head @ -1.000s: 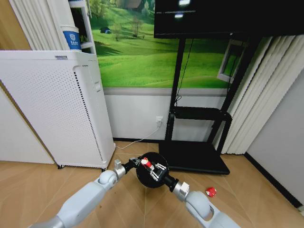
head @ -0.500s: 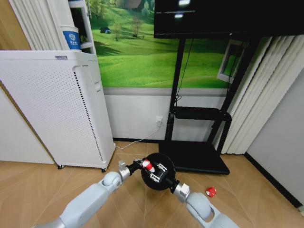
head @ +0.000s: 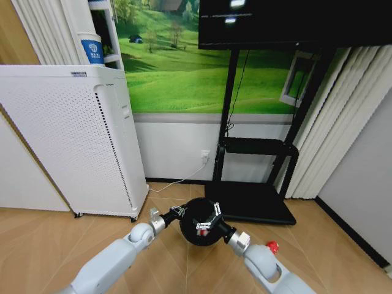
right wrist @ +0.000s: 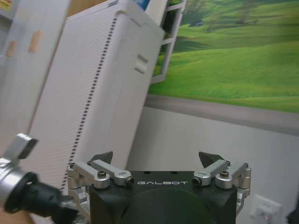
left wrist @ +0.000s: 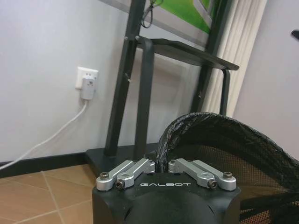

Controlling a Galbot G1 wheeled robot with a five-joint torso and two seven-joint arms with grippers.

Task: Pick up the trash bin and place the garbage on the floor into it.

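Wood-plank floor (head: 37, 245); white perforated appliance (head: 67, 141) left, black TV stand (head: 251, 208) ahead, meadow mural (head: 177, 67) behind. My left gripper (head: 178, 212) is clamped on the trash bin (head: 199, 220) rim, held above the floor. My right gripper (head: 207, 225) hangs over it, fingers spread, empty. Red garbage (head: 272, 247) lies beside my right arm. Both wrists read "GALBOT".

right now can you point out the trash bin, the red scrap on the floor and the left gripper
trash bin (head: 195, 234): head view, on its dark lower wall.
red scrap (head: 272, 247): head view, on its red middle, beside the right arm.
left gripper (left wrist: 162, 164): left wrist view, midway between the fingertips at the bin's rim.
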